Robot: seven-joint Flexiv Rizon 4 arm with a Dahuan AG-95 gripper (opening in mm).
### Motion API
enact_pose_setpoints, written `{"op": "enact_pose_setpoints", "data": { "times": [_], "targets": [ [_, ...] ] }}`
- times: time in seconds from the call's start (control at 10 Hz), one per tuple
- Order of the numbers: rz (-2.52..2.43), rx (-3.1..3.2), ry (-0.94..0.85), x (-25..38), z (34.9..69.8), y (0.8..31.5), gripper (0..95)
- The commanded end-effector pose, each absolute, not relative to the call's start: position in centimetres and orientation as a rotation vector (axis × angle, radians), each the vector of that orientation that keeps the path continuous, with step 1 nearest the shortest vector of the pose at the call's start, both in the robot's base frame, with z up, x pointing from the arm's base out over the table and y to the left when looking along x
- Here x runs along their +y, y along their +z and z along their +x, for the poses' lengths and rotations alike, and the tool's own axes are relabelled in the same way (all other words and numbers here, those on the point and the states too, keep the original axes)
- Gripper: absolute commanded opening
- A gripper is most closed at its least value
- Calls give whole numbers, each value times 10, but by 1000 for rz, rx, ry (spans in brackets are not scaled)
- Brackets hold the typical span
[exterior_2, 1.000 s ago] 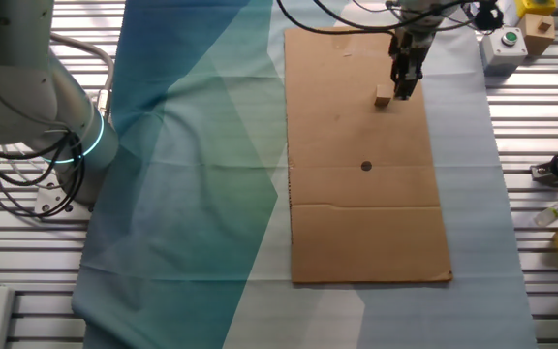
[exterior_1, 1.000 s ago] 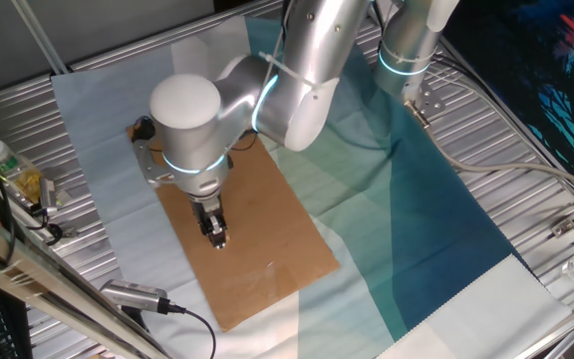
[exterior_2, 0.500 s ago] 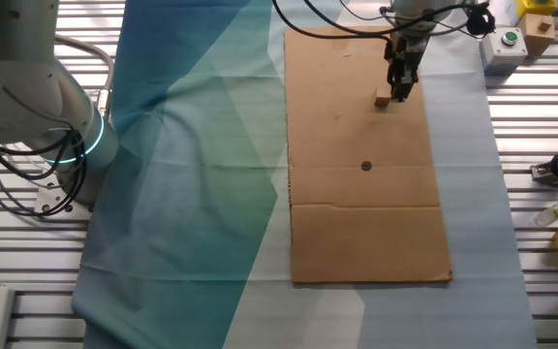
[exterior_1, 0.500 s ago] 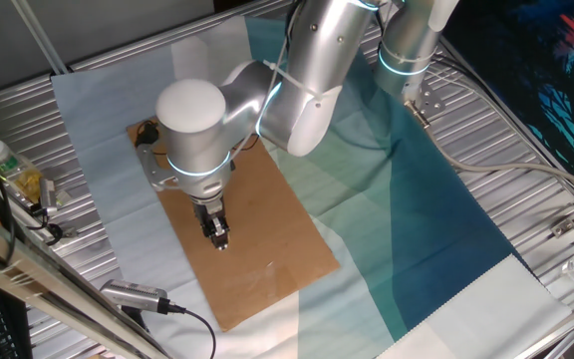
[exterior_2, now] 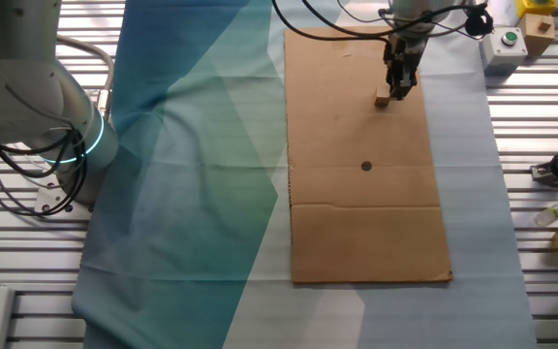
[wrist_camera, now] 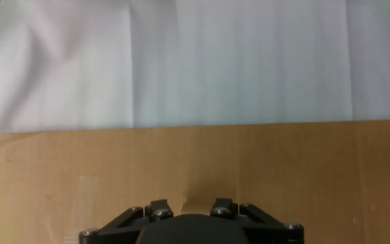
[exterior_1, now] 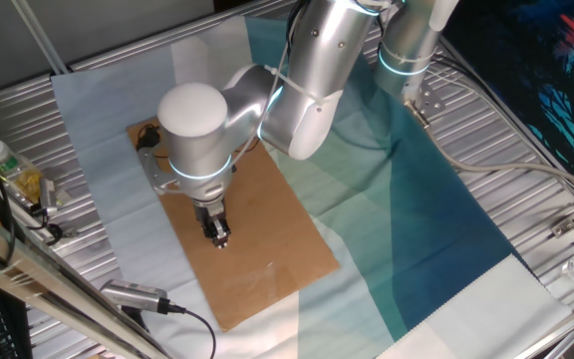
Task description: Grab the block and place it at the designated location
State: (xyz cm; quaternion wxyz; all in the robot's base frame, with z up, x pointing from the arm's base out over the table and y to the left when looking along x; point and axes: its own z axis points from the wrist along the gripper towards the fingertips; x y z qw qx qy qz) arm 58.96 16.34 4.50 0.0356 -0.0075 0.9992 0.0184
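The gripper (exterior_2: 399,85) is lowered onto the cardboard (exterior_2: 366,223), fingers pointing down. In the hand view a sliver of the block (wrist_camera: 195,205) shows between the two finger mounts, so the fingers straddle it. Whether they are closed on the block or only standing around it cannot be told from any view.

The block (exterior_2: 384,98) sits on the far end of the cardboard, at the gripper tips. In one fixed view the gripper (exterior_1: 217,232) hides it.

Handling, as a judgement: the block is a small wooden cube, so light, rigid and not fragile. Its flat faces should grip well. Take hold on two opposite side faces, centred, with the fingers square to them. An off-centre or corner grip could let it twist or pop out.

The dot (exterior_2: 366,166) lies near the middle of the cardboard, well apart from the block and above a crease line. It is smaller than the block, so the block will cover it when placed.

No brand, label or writing can be read on the block, cardboard or gripper.
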Motion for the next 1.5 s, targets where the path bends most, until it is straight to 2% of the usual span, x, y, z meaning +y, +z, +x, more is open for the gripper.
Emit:
{"op": "enact_pose_setpoints", "data": {
  "times": [0.1, 0.6, 0.8, 1.5],
  "targets": [
    [-31, 3069, 49, 163, 589, 43, 380],
    [-49, 3064, 39, 158, 589, 40, 380],
    [-24, 3061, 41, 158, 589, 39, 0],
    [-53, 3052, 36, 158, 589, 41, 0]
  ]
}}
